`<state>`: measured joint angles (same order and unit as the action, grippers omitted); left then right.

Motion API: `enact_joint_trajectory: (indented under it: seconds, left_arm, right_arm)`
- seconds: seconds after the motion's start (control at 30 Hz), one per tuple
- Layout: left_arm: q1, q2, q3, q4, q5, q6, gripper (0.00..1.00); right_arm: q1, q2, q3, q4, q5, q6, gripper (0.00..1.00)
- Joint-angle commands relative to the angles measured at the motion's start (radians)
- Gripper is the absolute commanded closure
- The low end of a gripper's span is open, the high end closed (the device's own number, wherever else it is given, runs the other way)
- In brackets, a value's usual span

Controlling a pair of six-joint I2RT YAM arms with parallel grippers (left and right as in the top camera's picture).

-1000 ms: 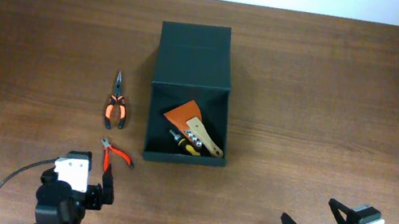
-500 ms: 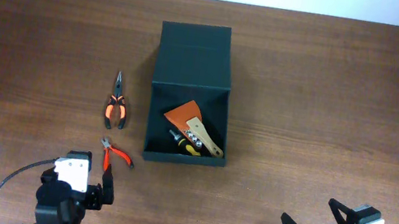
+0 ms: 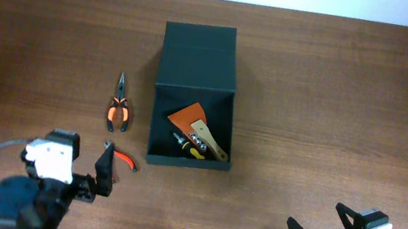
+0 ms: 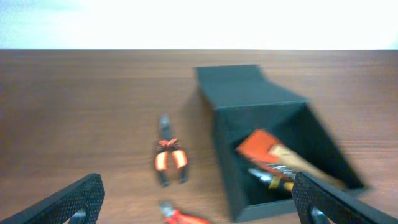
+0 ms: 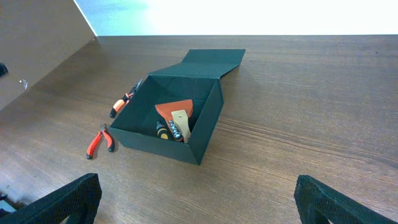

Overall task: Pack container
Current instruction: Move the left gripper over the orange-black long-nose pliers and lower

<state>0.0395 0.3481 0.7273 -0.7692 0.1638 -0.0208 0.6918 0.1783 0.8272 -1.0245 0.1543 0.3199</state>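
On counter [image 3: 343,89], dk green container [image 3: 197,58] is seen at centre, lid flapped open toward far edge. L claw [image 4: 196,202] & R claw [image 5: 199,202] are held wide, empty, at near edge. Scraper [image 3: 193,121] is laid inside; orange pliers [image 3: 119,110], red cutters [image 3: 121,157] just outside.

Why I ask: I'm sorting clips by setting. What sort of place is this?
Probably a robot test bench, not a home: a bare wooden table, an open dark green container with hand tools inside, pliers lying beside it.
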Motion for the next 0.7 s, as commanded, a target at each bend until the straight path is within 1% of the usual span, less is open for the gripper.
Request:
enact_joint_trajectory:
  seconds: [0.0, 0.1, 0.17, 0.37, 0.47, 0.67]
  left_arm:
    - [-0.036, 0.137, 0.106, -0.001, 0.091, -0.041, 0.01]
    - [-0.072, 0.274, 0.193, -0.001, -0.002, -0.139, 0.01]
    - [-0.089, 0.365, 0.246, -0.002, -0.056, -0.175, 0.01]
    - [-0.103, 0.692, 0.448, -0.031, -0.129, -0.157, 0.01]
    - [-0.102, 0.841, 0.546, -0.069, -0.135, -0.134, 0.01]
    - [-0.102, 1.089, 0.686, -0.153, -0.134, -0.135, 0.01]
  right_arm:
    - [0.003, -0.006, -0.002, 0.003, 0.015, 0.011, 0.01]
    - [0.003, -0.006, -0.002, 0.003, 0.015, 0.011, 0.01]
    - [0.003, -0.006, -0.002, 0.003, 0.015, 0.011, 0.01]
    - [0.003, -0.006, -0.002, 0.003, 0.015, 0.011, 0.01]
    - [0.003, -0.006, -0.002, 0.003, 0.015, 0.011, 0.01]
    - [0.003, -0.006, -0.002, 0.003, 0.015, 0.011, 0.01]
